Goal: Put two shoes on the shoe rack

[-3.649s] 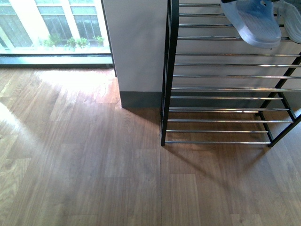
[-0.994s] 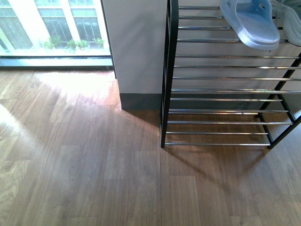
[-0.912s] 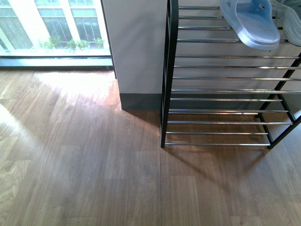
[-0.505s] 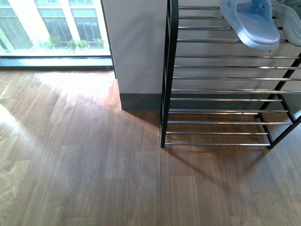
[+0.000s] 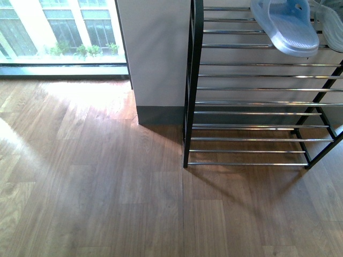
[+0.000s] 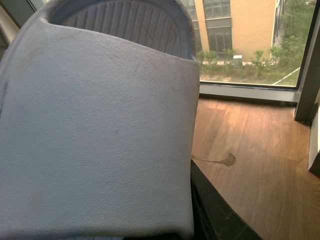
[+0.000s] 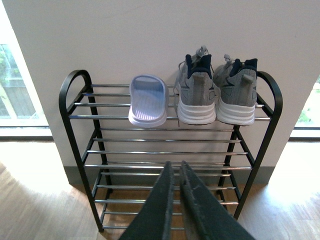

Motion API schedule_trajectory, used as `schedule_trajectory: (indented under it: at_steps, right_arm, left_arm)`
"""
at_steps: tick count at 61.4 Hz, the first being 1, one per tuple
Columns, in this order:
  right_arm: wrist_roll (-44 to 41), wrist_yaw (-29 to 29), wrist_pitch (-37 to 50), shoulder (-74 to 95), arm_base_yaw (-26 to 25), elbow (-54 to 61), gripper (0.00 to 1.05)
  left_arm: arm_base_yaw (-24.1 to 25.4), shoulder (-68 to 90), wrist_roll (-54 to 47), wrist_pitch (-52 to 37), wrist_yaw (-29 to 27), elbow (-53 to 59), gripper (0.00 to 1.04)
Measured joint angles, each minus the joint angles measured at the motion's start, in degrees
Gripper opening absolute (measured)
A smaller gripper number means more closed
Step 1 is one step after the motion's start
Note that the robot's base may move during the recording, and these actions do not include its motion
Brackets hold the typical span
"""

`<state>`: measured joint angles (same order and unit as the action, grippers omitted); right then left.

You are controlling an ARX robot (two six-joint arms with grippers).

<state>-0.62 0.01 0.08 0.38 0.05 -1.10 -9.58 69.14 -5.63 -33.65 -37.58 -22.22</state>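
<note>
Both grey shoes, one (image 7: pixel 196 92) beside the other (image 7: pixel 237 92), stand heels outward on the top tier of the shoe rack (image 7: pixel 67 92), at its right end. A pale blue slipper (image 7: pixel 148 100) lies to their left on the same tier. In the front view the rack (image 5: pixel 192 80) is at the right, with that slipper (image 5: pixel 286 27) on its top rods. My right gripper (image 7: pixel 176 165) is shut and empty, held in front of the rack's lower tiers. My left gripper (image 6: pixel 197 220) is shut on a second pale blue slipper (image 6: pixel 95 125), which fills most of the left wrist view. Neither arm shows in the front view.
A white wall with a grey skirting (image 5: pixel 161 115) stands behind and left of the rack. A floor-to-ceiling window (image 5: pixel 59 32) is at the far left. Wooden floor (image 5: pixel 107 187) spreads in front. A small stain (image 6: pixel 227 160) marks the floor near the window.
Since the earliest frame the rack and slipper sit slightly lower in the front view. Over the last second nothing has visibly moved.
</note>
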Motion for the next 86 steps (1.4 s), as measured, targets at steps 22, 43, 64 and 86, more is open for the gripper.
schedule_trajectory:
  at_steps: [22,43,64,86]
  right_arm:
    - [0.0,-0.2,-0.1,-0.1,0.0,0.0,0.93]
    - [0.2,0.2,-0.2,-0.2,0.0,0.0,0.96]
    - [0.2,0.1,-0.2,-0.2,0.0,0.0,0.96]
    - [0.2,0.1,-0.2,-0.2,0.0,0.0,0.96]
  left_arm:
    - [0.2,0.0,0.1,0.0,0.0,0.0,0.02]
    - [-7.4,12.1,18.9,6.6,24.8,-19.2,0.02]
    - [-14.9,41.3,33.4,19.3,30.7,-56.8,0.02]
    - [-14.2,66.7,36.2,31.6,33.1,-86.2,0.02]
